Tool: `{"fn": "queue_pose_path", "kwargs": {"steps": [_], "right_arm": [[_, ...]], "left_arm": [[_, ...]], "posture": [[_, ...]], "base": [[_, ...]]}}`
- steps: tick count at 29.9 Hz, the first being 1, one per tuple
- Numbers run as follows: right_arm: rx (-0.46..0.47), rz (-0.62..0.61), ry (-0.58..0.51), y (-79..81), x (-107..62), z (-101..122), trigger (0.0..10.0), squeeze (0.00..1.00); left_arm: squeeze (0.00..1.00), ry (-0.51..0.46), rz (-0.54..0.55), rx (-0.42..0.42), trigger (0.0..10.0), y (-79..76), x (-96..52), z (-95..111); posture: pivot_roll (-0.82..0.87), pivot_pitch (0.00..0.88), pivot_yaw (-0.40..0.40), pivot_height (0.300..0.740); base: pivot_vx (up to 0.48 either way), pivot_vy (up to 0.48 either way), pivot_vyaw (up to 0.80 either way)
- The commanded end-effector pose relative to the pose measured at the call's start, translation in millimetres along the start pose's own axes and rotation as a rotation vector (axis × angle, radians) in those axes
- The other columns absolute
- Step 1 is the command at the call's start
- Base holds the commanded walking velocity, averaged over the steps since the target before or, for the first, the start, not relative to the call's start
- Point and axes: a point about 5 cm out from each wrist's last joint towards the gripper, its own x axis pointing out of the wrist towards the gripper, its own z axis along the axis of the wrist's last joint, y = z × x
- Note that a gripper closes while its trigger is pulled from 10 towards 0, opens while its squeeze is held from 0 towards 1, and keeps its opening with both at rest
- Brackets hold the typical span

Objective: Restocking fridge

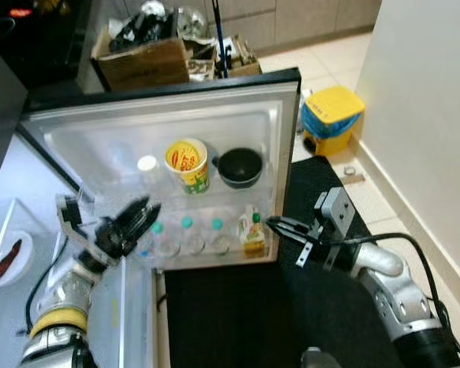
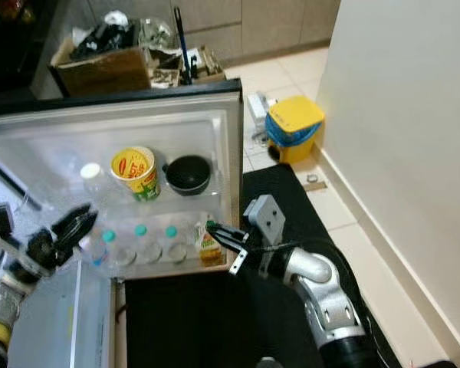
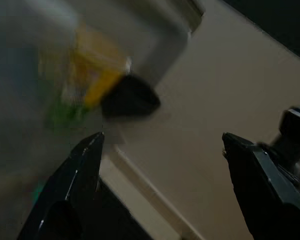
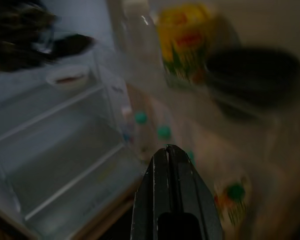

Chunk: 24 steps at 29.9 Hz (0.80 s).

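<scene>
Open white fridge door (image 1: 100,130), frame centre — small yellow-green juice bottle (image 1: 252,234) shelved lower right. Right gripper (image 1: 285,229) shut, empty, beside it — toppling risked. Left gripper (image 1: 134,218) spread wide.

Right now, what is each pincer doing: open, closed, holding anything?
Left pincer: open, holding nothing, at the fridge door shelf.
Right pincer: closed, holding nothing, tips beside the juice carton.

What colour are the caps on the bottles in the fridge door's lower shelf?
Teal-green caps, clearest in the left eye view.
</scene>
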Motion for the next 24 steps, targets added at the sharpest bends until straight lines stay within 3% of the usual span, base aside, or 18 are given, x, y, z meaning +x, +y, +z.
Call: {"fn": "queue_pose_path", "kwargs": {"steps": [1, 6, 8, 12, 13, 16, 19, 21, 24], "right_arm": [[0.037, -0.017, 0.036, 1.6, -4.8, -16, 10.0, 0.0], [0.069, -0.01, 0.05, 3.7, -7.2, -23, 10.0, 0.0], [0.095, 0.002, 0.087, 6.8, -9.5, -34, 10.0, 0.0], [0.131, -0.022, 0.134, 6.9, -12.8, -50, 10.0, 0.0], [0.141, -0.052, 0.173, 6.2, -15.3, -60, 10.0, 0.0], [0.146, -0.072, 0.2, 5.8, -17.3, -67, 10.0, 0.0], [0.223, -0.285, 0.329, 2.3, -36.3, -102, 10.0, 0.0], [0.285, -0.425, 0.395, 2.7, -51.7, -120, 10.0, 0.0], [0.344, -0.526, 0.45, 6.4, -66.6, -134, 10.0, 0.0]], "left_arm": [[0.0, 0.031, 0.032, -0.062, 10.0, -1.4, -11.2, -20], [0.0, 0.028, 0.06, -0.115, 10.0, -3.3, -19.0, -32], [0.0, 0.035, 0.119, -0.185, 10.0, -5.8, -31.2, -48], [0.0, 0.102, 0.246, -0.205, 10.0, -4.1, -38.3, -69], [0.0, 0.134, 0.33, -0.203, 10.0, -1.6, -41.6, -77], [0.0, 0.155, 0.385, -0.2, 10.0, -0.1, -43.6, -82], [0.0, 0.218, 0.67, -0.153, 10.0, 8.1, -54.7, -97], [0.0, 0.253, 0.757, -0.145, 10.0, 8.5, -58.9, -105], [0.0, 0.31, 0.806, -0.137, 10.0, 6.2, -62.7, -114]], "posture": [[-0.07, 0.085, 0.089, 0.74], [-0.07, 0.081, 0.078, 0.74], [-0.07, 0.079, 0.073, 0.74], [-0.07, 0.07, 0.065, 0.74], [-0.07, 0.07, 0.065, 0.74], [-0.07, 0.066, 0.062, 0.74], [-0.06, 0.053, 0.049, 0.74], [-0.06, 0.047, 0.048, 0.74], [-0.06, 0.042, 0.049, 0.74]], "base": [[0.0, 0.0, 0.0], [0.0, 0.0, 0.0], [0.0, 0.0, 0.0], [0.0, 0.0, 0.0], [0.0, 0.0, 0.0], [0.0, 0.0, 0.0], [0.0, 0.0, 0.0], [0.0, 0.0, 0.0], [0.0, 0.0, 0.0]]}}
